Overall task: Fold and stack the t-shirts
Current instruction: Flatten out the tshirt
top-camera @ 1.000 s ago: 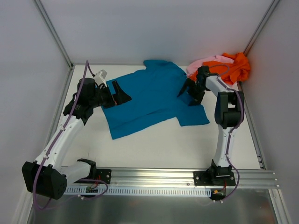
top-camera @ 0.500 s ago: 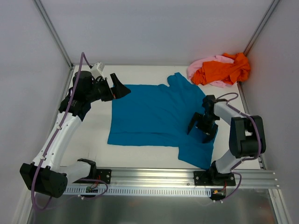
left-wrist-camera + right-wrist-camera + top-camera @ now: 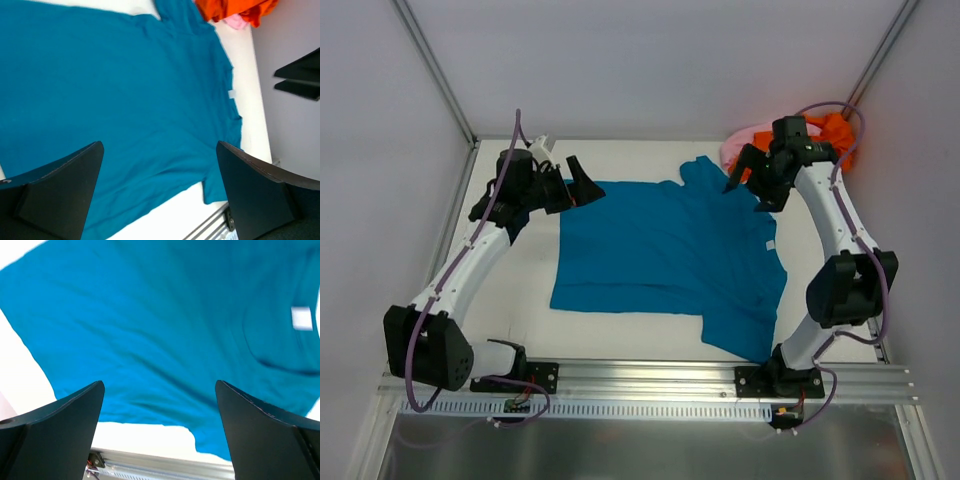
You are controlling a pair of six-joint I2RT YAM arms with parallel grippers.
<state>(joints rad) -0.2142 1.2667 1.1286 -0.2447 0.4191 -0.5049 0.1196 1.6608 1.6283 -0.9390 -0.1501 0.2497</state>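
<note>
The left end effector (image 3: 586,186) and right end effector (image 3: 745,194), both released, should together pinch the far edge of the spread teal-blue cloth t-shirt (image 3: 660,250), carrying it evenly toward the tabletop's (image 3: 640,340) near edge.

No legible text; white neck tag (image 3: 301,318) on teal t-shirt (image 3: 660,250) seems blank, possibly blurred.

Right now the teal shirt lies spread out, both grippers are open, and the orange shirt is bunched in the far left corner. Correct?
No. The orange shirt is bunched in the far right corner; the top external view shows it. The teal shirt is spread, and the left gripper and right gripper are open.
</note>
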